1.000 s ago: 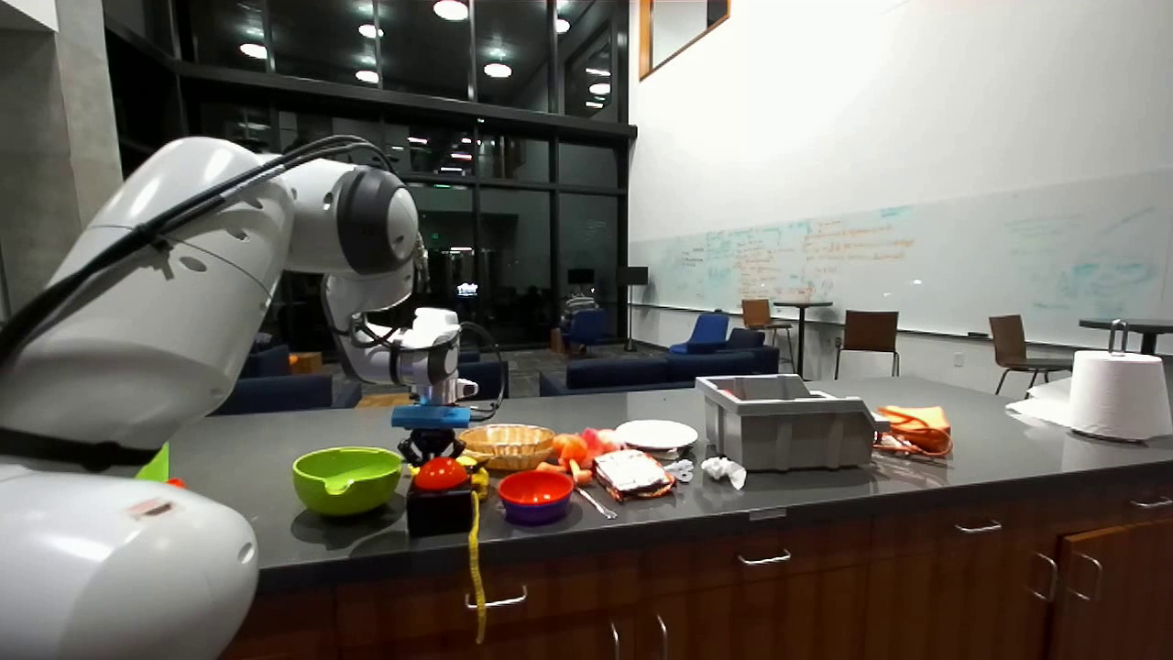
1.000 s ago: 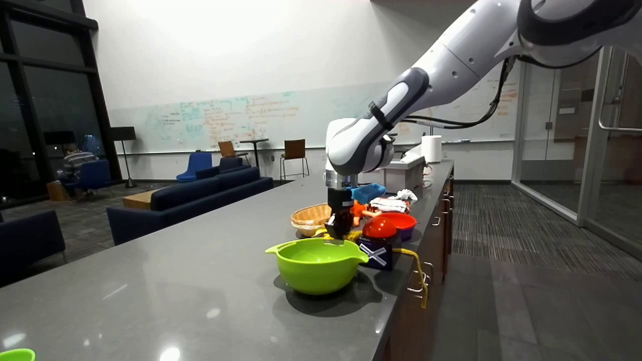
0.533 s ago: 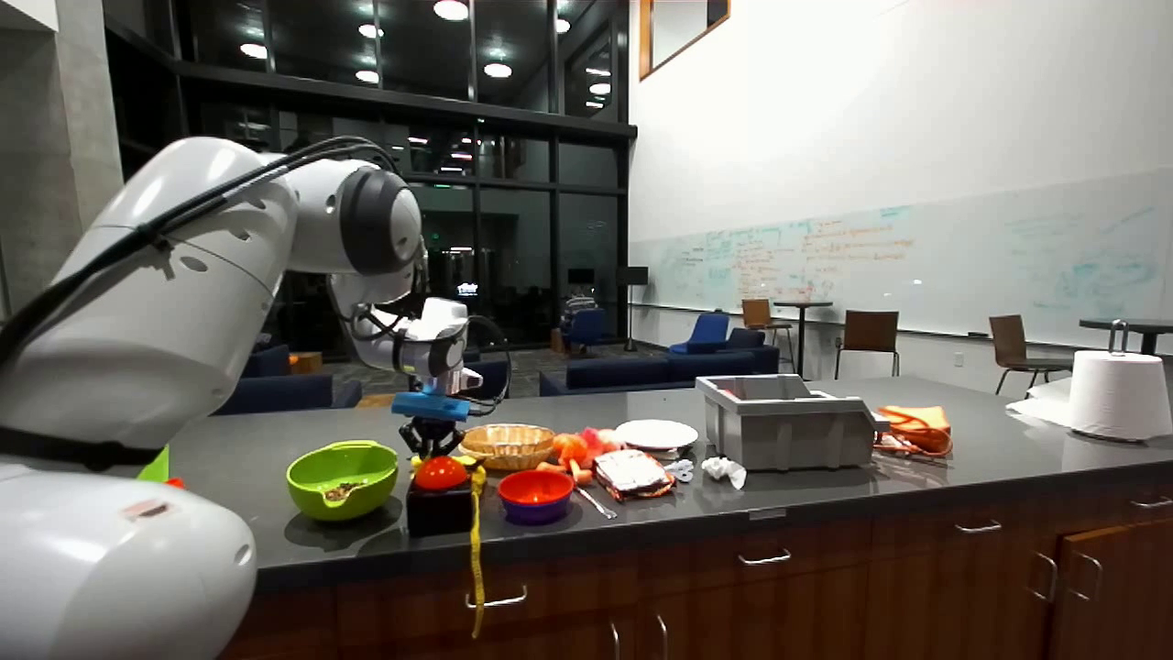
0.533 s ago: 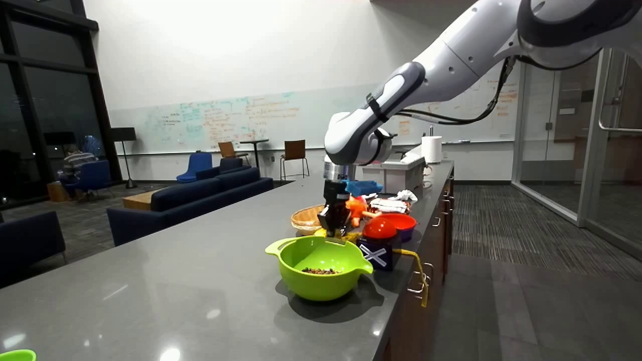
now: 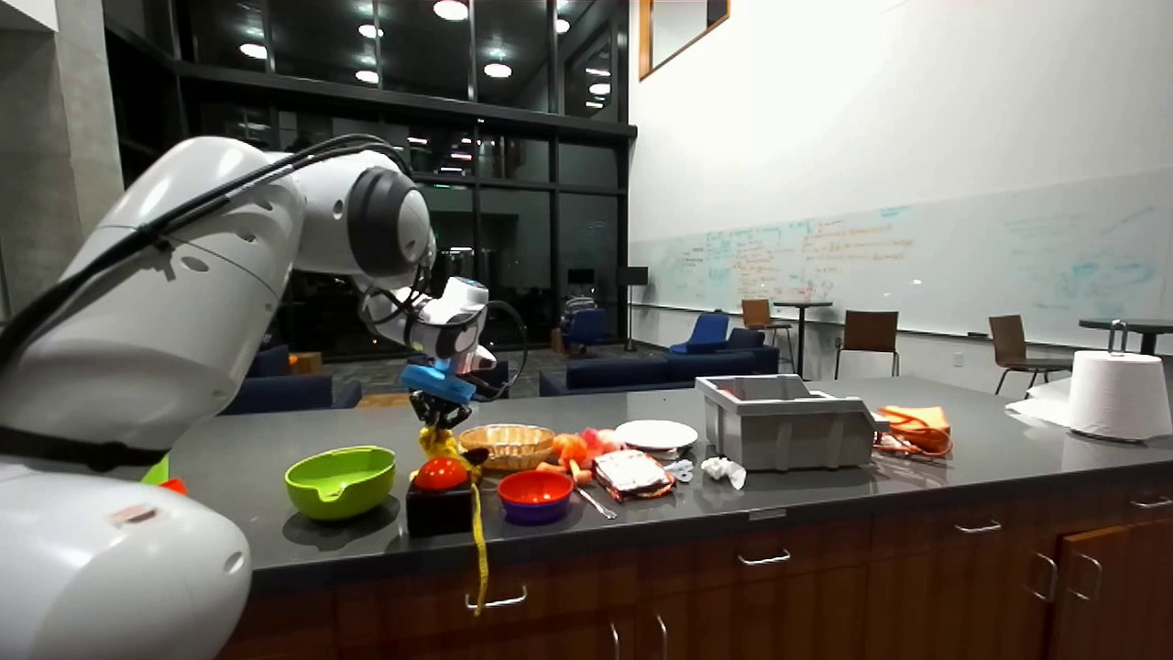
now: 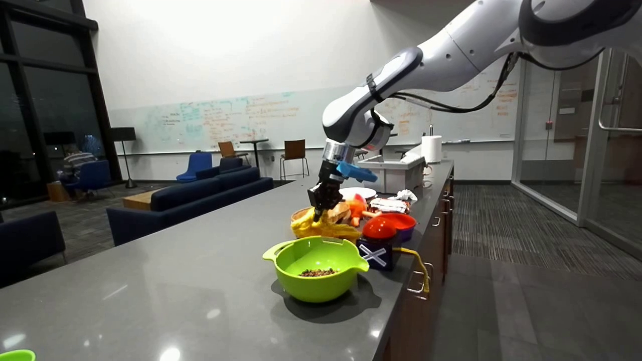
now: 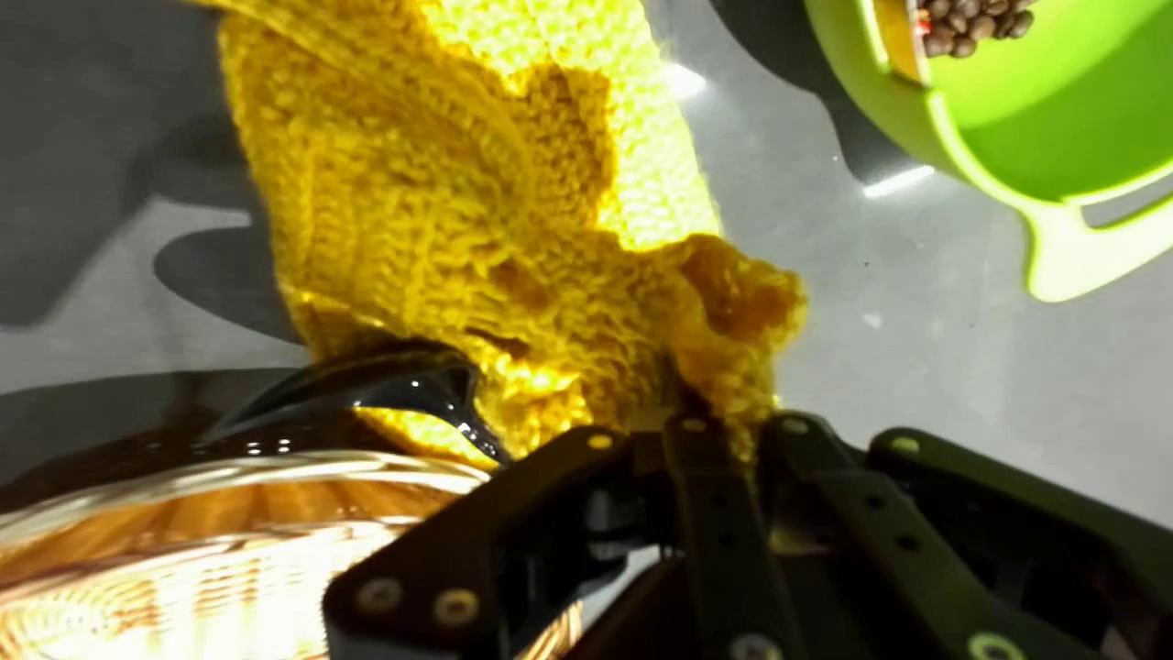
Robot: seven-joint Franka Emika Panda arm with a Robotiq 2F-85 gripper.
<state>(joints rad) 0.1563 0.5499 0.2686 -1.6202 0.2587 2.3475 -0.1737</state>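
The gripper (image 7: pixel 738 435) has its fingers (image 7: pixel 710 495) drawn in close, pinching a bunched fold of one yellow knit cloth (image 7: pixel 440 183). The cloth is near the lime-green bowl (image 6: pixel 321 290) but apart from it, a stretch of grey counter (image 7: pixel 916 367) showing between the two in the wrist view; in an exterior view it hangs below the gripper, its lower end hidden behind a box beside the bowl. There is one such bowl, with one spout, and it contains brown bean-like pieces (image 6: pixel 319 273) too small and many to count. The neighbouring black box (image 5: pixel 440 513) is single, with one red dome (image 5: pixel 441 473) on top. On the box's side away from the bowl, one yellow strip (image 5: pixel 479 555) dangles over the counter's edge; past that sits one small bowl, red inside and purple outside (image 5: pixel 536 511). Across the cloth from the green bowl stands a wicker basket (image 5: pixel 509 460), perhaps nested with another; a glossy dark curved piece (image 7: pixel 394 385), hard to identify, overlaps the cloth there. Farther out from the green bowl, in order, come one white plate (image 5: pixel 655 434), one grey bin (image 5: pixel 797 435), one orange pouch (image 5: pixel 916 424) and one white paper roll (image 5: pixel 1120 394).
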